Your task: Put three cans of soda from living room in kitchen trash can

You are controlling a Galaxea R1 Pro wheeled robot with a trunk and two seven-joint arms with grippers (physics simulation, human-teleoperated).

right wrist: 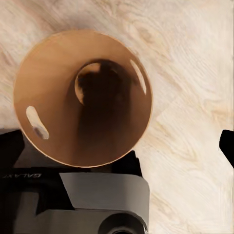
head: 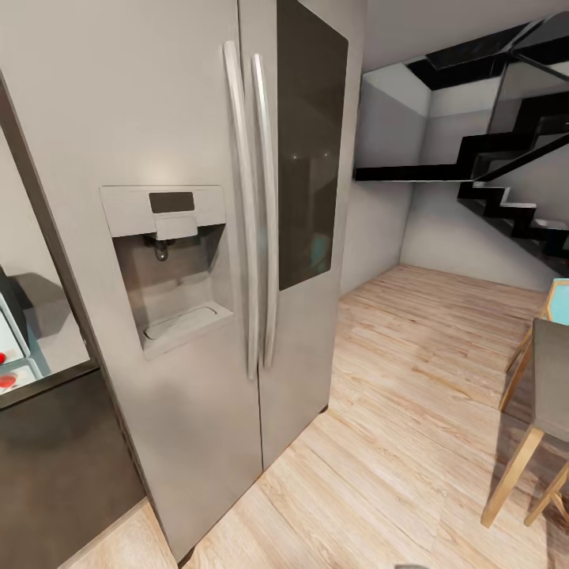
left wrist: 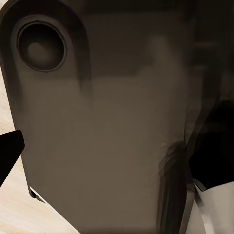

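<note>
Facing you in head view: steel fridge (head: 182, 261) w/ dispenser (head: 170, 265) at 9 o'clock, stairs (head: 506, 182) at 2, chair (head: 537, 419) at 4. Left wrist view: dark robot casing (left wrist: 107, 146) up close; left claw state can't tell. Right wrist view: tash can (right wrist: 53, 87) on wood floor (right wrist: 195, 73), seen from above, touching robot base (right wrist: 97, 200); right claw state can't tell.

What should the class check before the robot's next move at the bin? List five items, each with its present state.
1. Tash can upright on the wood floor: ok.
2. Its mouth open and unblocked: ok.
3. Soda cans inside it: not ok, the bottom looks bare.
4. Soda can held ready to drop: cannot tell.
5. Refrigerator doors shut: ok.
</note>
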